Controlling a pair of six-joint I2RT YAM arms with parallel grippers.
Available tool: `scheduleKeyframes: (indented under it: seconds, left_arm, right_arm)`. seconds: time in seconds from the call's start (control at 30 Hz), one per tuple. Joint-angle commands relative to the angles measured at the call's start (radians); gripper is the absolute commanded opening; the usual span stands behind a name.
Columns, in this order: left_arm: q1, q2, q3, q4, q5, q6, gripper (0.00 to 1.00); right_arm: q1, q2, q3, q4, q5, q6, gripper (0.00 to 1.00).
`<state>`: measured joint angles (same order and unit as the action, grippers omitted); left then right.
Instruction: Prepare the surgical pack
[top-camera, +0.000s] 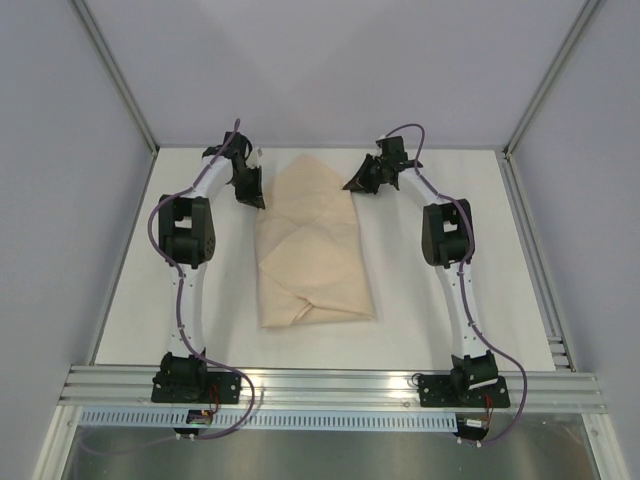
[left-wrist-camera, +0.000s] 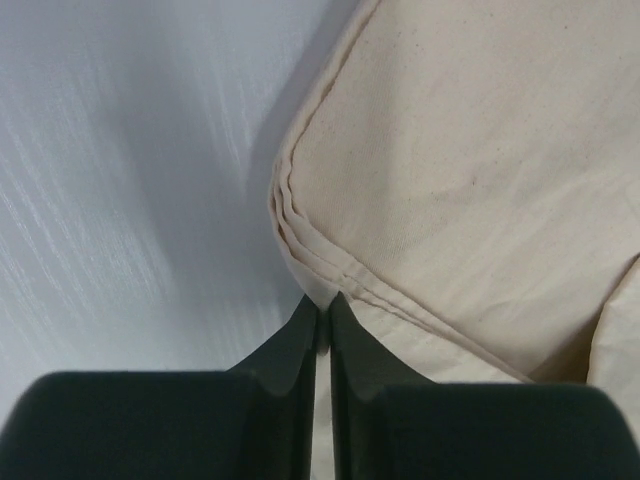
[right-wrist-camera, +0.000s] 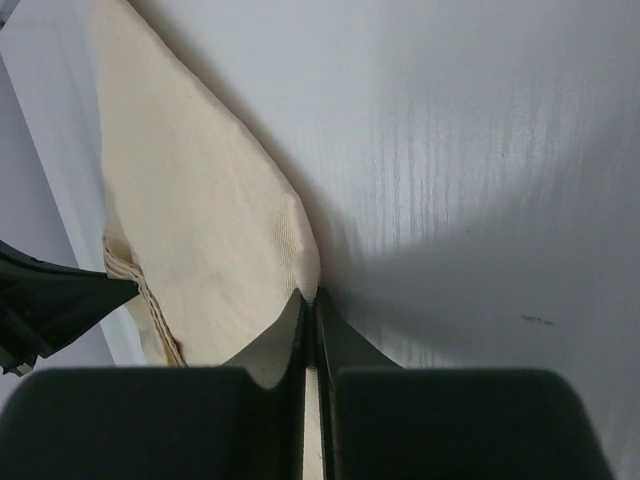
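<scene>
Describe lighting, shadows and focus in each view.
Top external: even soft light, tan cloth sharp. Left wrist: left gripper blurred up close, shadow beside the cloth's hem. Right wrist: right gripper blurred, broad shadow across the white table.

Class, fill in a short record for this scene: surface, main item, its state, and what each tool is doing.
surface: white table
main item: tan cloth
state: spread out long with a few folds, lying flat
left tool: shut on the cloth's layered far corner
right tool: shut on the cloth's other far edge
loose instruments: none visible
</scene>
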<state>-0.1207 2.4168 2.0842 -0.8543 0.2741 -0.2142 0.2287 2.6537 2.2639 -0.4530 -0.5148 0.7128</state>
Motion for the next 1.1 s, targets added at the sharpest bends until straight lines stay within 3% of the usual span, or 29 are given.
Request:
scheduleKeyframes:
  seconds: [0.0, 0.27, 1.07]
  left_arm:
    - [0.001, -0.031, 0.002, 0.037, 0.06, 0.024, 0.0]
    - [0.016, -0.244, -0.102, 0.08, 0.169, 0.107, 0.0]
    - [0.035, -0.812, -0.656, 0.009, 0.499, 0.559, 0.0]
  right_arm:
    - [0.0, -0.012, 0.003, 0.002, -0.045, 0.002, 0.0]
    - [-0.025, -0.219, -0.105, 0.036, -0.071, -0.033, 0.0]
    - [-0.009, -0.974, -0.926, 0.111, -0.168, -0.2, 0.01]
